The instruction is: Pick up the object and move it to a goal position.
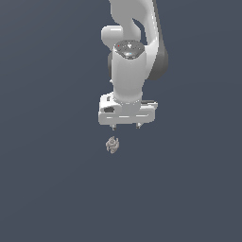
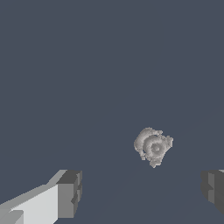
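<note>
The object point(image 1: 112, 144) is a tiny knobbly grey-beige lump lying on the dark surface, just below the white arm's hand in the exterior view. My gripper point(image 1: 126, 126) hangs above it, pointing down, with its two short fingertips spread apart and nothing between them. The lump sits under the fingertip on the exterior view's left rather than under the middle of the gap. In the wrist view the object point(image 2: 152, 146) shows a ring-like hollow, and it lies beyond the gripper point(image 2: 142, 192), whose grey fingers point(image 2: 70, 193) stand far apart.
The plain dark blue-grey surface point(image 1: 52, 189) fills both views. The white arm point(image 1: 127, 56) rises out of the exterior view's top edge.
</note>
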### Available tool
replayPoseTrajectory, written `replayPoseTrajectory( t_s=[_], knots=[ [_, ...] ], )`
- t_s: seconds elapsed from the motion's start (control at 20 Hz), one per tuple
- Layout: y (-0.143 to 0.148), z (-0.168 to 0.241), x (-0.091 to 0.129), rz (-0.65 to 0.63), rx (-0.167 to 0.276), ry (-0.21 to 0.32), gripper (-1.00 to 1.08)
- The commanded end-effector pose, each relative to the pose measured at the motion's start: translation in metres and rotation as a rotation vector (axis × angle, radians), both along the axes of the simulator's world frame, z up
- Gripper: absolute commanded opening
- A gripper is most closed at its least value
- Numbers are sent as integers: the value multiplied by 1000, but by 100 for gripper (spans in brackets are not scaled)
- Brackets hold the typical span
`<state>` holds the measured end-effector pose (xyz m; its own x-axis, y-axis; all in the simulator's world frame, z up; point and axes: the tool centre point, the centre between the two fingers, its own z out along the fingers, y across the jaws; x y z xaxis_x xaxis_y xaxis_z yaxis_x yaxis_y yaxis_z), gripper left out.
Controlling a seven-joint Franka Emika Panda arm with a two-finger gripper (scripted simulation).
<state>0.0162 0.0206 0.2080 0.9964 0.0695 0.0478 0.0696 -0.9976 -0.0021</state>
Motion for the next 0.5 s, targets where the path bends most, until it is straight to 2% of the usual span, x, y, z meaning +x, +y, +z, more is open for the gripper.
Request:
replayPoseTrajectory(
  t_s=[0.0,0.45],
  knots=[
    [-1,-1,0,-2,0,1,100],
    [-11,-21,0,-112,8,11,100]
  ],
)
